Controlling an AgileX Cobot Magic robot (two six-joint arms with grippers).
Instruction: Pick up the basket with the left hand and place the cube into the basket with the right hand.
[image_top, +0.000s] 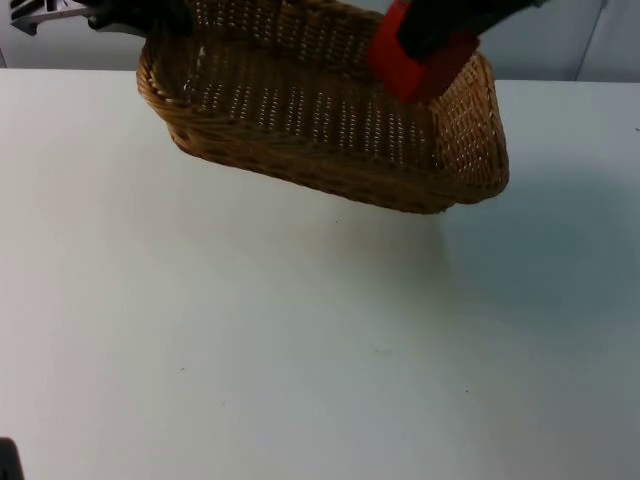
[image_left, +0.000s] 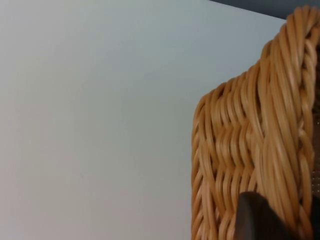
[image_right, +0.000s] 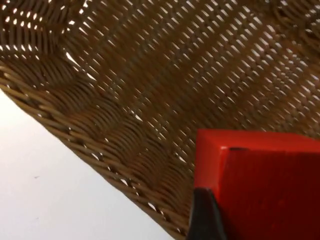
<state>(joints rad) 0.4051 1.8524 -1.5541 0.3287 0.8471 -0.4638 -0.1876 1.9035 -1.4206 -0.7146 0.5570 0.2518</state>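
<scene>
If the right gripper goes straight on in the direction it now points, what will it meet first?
Probably the woven floor of the tan wicker basket. The right gripper holds the red cube above the basket's inside, so the cube would touch first; depth is unclear.

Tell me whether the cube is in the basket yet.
Not yet. The red cube is clamped in the right gripper, hanging above the basket floor, which the left gripper holds lifted and tilted.

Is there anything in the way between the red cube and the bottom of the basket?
Nothing visible. The right gripper holds the red cube just above the wicker basket, which the left gripper holds lifted by its rim. The right wrist view shows bare woven floor below the cube.
</scene>
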